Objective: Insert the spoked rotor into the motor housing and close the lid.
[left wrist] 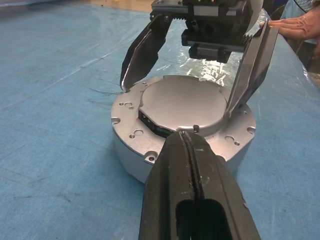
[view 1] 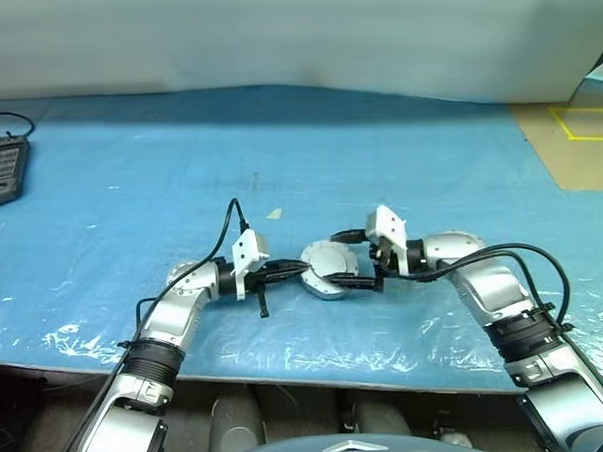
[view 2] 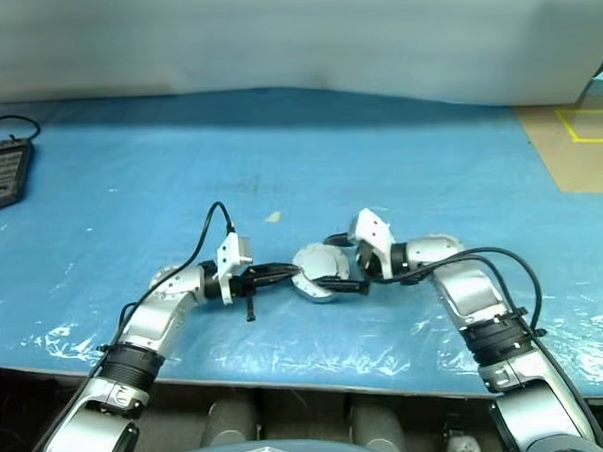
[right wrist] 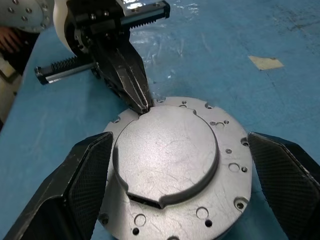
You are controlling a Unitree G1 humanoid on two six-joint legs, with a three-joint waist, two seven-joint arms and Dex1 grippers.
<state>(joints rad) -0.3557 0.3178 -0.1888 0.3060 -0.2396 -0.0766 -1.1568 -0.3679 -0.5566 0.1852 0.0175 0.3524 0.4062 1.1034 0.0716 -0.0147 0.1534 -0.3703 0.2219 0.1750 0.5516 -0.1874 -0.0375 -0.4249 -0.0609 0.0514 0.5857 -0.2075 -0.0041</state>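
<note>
The motor housing (left wrist: 131,156) lies on the blue table, a round silver shell. The lid (right wrist: 167,150) sits on it, smooth face up with a raised middle. The spoked rotor is hidden. My left gripper (left wrist: 187,137) is shut, and its tip rests against the edge of the lid's raised middle. My right gripper (right wrist: 175,180) is open and comes in from the opposite side. One of its fingers (right wrist: 75,190) stands on each side of the housing, holding nothing. In the head views the housing (view 1: 328,270) lies between the two grippers.
A black handheld device (view 1: 1,169) lies at the table's far left. A brown board with yellow tape (view 1: 578,144) is at the far right. A small scrap of tape (view 1: 274,214) lies behind the housing. A person's hand (left wrist: 300,25) rests at the table's edge.
</note>
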